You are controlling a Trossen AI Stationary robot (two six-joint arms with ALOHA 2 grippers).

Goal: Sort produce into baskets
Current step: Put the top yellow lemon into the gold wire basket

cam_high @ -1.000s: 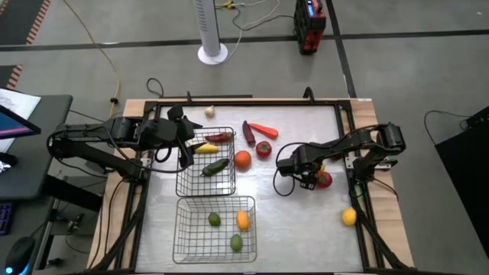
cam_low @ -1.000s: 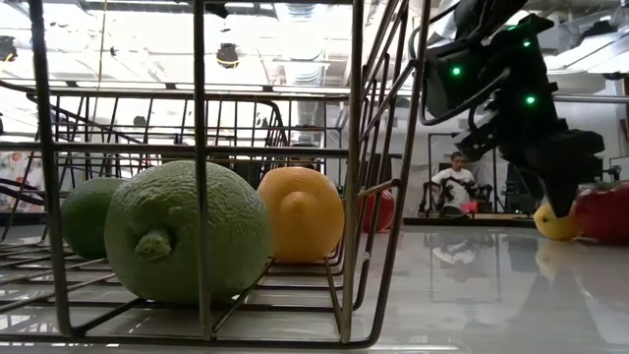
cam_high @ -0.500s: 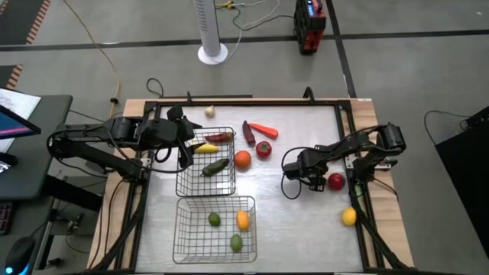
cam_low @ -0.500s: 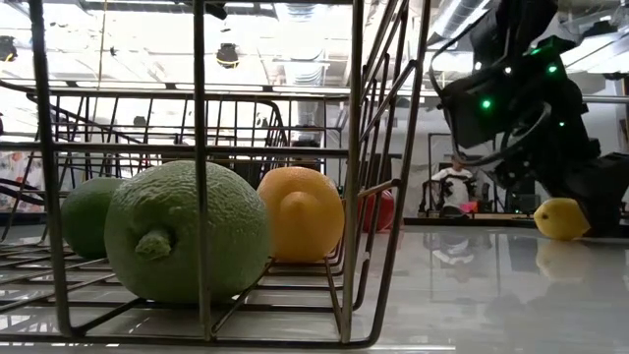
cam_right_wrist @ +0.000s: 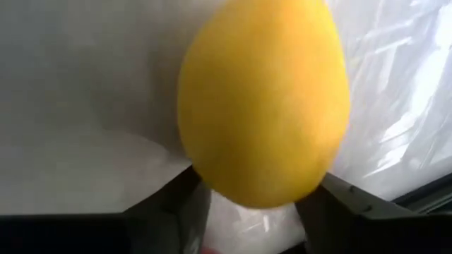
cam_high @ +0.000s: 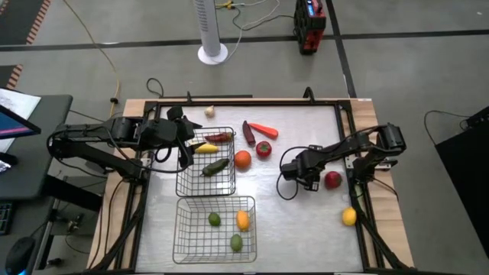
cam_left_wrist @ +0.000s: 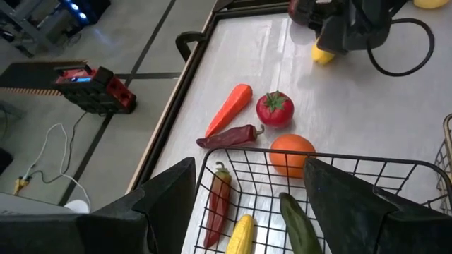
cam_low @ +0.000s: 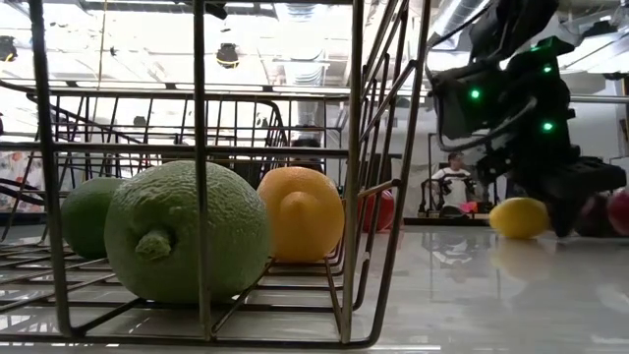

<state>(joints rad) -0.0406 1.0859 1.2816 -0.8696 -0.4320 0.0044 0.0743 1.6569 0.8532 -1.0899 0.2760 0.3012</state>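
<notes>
No readable writing; right claw (cam_high: 308, 182) closing around yellow fruit (cam_right_wrist: 263, 99).

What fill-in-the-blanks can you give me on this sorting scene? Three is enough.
The near basket holds ___ pieces of produce.
The right gripper is closing around a ___ lemon.
The far basket, by the open left gripper, holds a chilli, a corn cob and a green ___.
Missing words: three; yellow; pepper.
</notes>
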